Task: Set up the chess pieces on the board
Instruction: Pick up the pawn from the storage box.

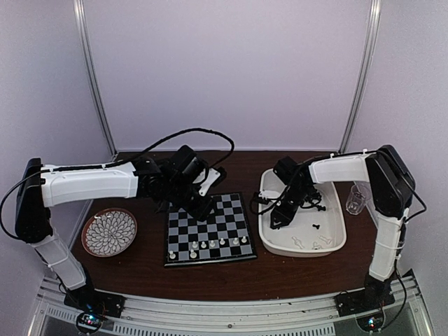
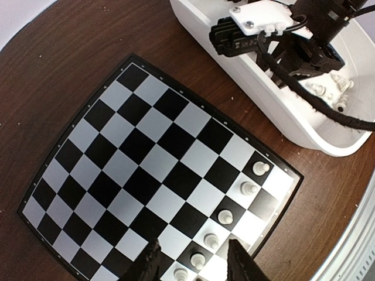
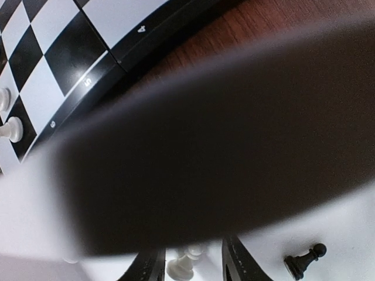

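Most of the right wrist view was covered by a broad, out-of-focus dark band point(image 3: 222, 146) running from lower left to upper right; what it was could not be told. Above it, in the upper left of the frame, a corner of the board point(image 3: 64, 41) showed. The numerals 4 and 5 were readable on its dark border, and a third below them was too skewed to be sure of. Two white chess pieces point(image 3: 10, 129) were cut by the left edge. At the bottom edge only the tips of the right gripper point(image 3: 190, 263) appeared, jaws apart. A white piece point(image 3: 181, 267) stood between them, close to the left finger with a gap at the right one. A black pawn point(image 3: 304, 260) lay just to the right on the floor of the white tray point(image 3: 351, 246).

In the top view the board sat at the centre of the brown table point(image 1: 140, 273), between a patterned plate point(image 1: 110, 232) at lower left and the tray at right. The left arm hid the board's upper left corner. A row of white pieces stood along its lower edge.

In the left wrist view the left gripper point(image 2: 193, 249) showed only two fingertips at the bottom edge, spread apart and holding nothing. They were above the lower end of that row, whose last piece was cut off by the frame.
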{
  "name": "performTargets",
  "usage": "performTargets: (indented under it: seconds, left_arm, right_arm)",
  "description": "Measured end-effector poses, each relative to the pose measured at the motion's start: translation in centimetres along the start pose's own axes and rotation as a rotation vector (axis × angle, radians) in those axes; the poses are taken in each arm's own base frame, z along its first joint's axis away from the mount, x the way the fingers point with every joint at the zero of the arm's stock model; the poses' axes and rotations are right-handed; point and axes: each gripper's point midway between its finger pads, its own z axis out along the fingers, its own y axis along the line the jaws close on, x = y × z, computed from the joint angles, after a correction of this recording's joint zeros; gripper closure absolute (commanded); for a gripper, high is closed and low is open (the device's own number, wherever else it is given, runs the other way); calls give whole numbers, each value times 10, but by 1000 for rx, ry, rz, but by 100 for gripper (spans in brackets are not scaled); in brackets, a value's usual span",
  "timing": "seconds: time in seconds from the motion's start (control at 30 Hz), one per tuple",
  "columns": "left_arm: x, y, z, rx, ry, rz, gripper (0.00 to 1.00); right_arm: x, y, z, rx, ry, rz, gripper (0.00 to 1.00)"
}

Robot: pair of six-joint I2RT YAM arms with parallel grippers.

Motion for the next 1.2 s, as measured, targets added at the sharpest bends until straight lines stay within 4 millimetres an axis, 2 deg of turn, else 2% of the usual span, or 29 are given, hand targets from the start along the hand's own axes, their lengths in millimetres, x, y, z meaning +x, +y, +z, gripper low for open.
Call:
performTargets:
  seconds: [0.33, 0.53, 1.0, 1.2]
  left_arm:
    - [0, 0, 0, -1, 0, 1, 61]
    - [-1, 1, -1, -3, -3, 6, 61]
    - [0, 1, -2, -3, -8, 6, 61]
    - [-5, -3, -3, 17, -25, 3, 61]
  right_arm:
    - [14, -3, -5, 48, 37, 21, 66]
    - [20, -4, -8, 75, 51, 17, 72]
    - [22, -7, -8, 96, 49, 12, 84]
    - [26, -7, -11, 117, 48, 6, 86]
